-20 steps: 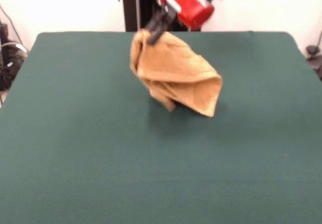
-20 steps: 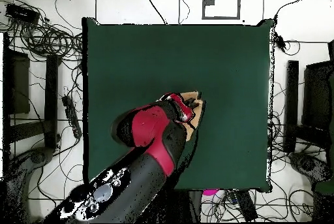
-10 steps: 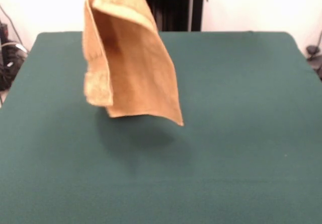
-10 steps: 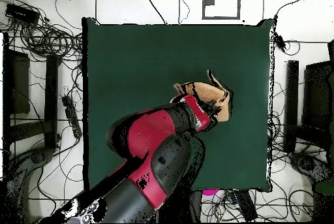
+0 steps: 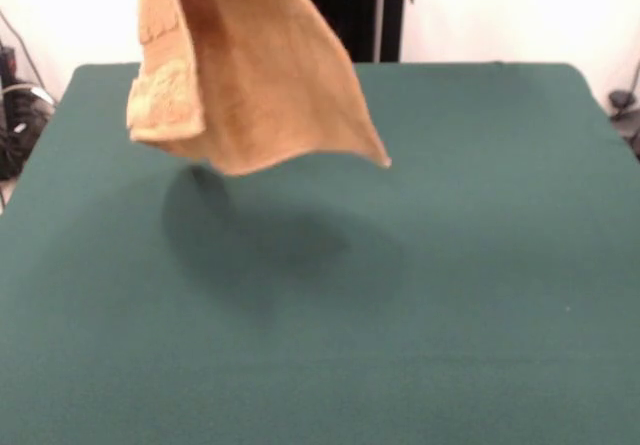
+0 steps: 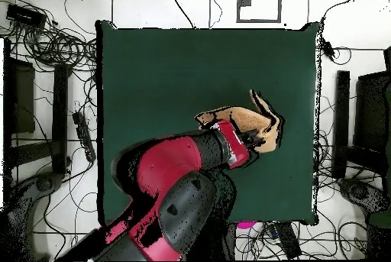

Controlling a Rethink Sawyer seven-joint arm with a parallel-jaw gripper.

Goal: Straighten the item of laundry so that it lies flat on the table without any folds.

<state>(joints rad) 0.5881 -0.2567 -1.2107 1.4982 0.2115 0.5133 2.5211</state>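
The orange-tan towel (image 5: 250, 85) hangs in the air well above the green table (image 5: 450, 265), left of centre in the front view, and throws a shadow below. It is folded over on itself, with a thick hemmed corner at the left and a pointed corner at the right. Its top runs out of the picture, so the gripper does not show there. In the overhead view the towel (image 6: 256, 121) bunches at the end of the red arm (image 6: 183, 175). My gripper (image 6: 248, 138) holds it there, mostly hidden by the wrist and cloth.
The black pedestal (image 5: 355, 10) stands behind the table's far edge. Cables and dark equipment (image 6: 53, 53) lie on the floor around the table (image 6: 168, 68). More cables (image 5: 15, 115) show at the left edge.
The towel has been lifted from near the table to high above it and carried leftward in the front view. The red wrist has left that view's top edge. The cloth now hangs looser.
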